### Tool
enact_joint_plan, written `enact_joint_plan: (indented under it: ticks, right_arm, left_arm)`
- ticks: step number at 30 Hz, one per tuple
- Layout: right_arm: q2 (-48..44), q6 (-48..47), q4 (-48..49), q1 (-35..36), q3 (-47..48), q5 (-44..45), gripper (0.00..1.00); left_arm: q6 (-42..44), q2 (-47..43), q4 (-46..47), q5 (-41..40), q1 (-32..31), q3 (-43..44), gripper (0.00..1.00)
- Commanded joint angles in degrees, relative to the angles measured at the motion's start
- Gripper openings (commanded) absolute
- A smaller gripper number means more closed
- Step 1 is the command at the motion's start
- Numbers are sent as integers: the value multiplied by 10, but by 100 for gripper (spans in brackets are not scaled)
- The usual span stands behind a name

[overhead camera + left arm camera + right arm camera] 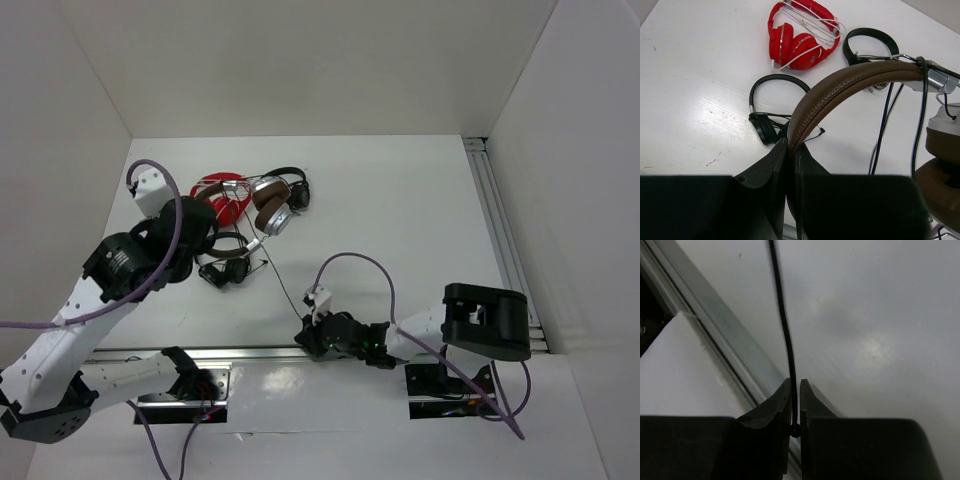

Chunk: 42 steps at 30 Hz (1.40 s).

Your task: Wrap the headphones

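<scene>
- Your left gripper (791, 150) is closed tight on the brown headband of the headphones (855, 80), which are at the left side of the table (400, 220), beside a red pair (800, 37) and a small black pair (771, 107).
- Their thin cable (785, 330) runs from there toward the near edge.
- Your right gripper (795, 390) pinches that cable, jaws nearly touching, just beside the metal rail (715, 335).
</scene>
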Motion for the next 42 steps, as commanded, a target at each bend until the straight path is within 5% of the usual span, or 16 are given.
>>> enact_joint_plan:
  ticks: [1,9,16,23,31,36,42]
  right_arm:
    - [-37,34,-156,94,38,158,0]
    - [-99,30,-363,253,190,247,0]
    - [-136,-40,-459,286,309,236,0]
    - [-136,-115,-491,234,407,119,0]
    - [-154,-219,-652,169,512,152,0]
    - [-164,-287,-776,99,536,106,0]
    - [-209,-302,-806,59,531,135,0]
  left_arm:
    - [70,33,101,30,42,14,0]
    - [148,92,156,110,169,-36,0]
    - [187,100,191,158,181,-92,0]
    - [200,145,171,177,121,-114,0]
    - [288,155,185,191,38,-125,0]
    - [374,113,203,273,19,-163,0]
    - [396,92,211,307,-84,-193,0]
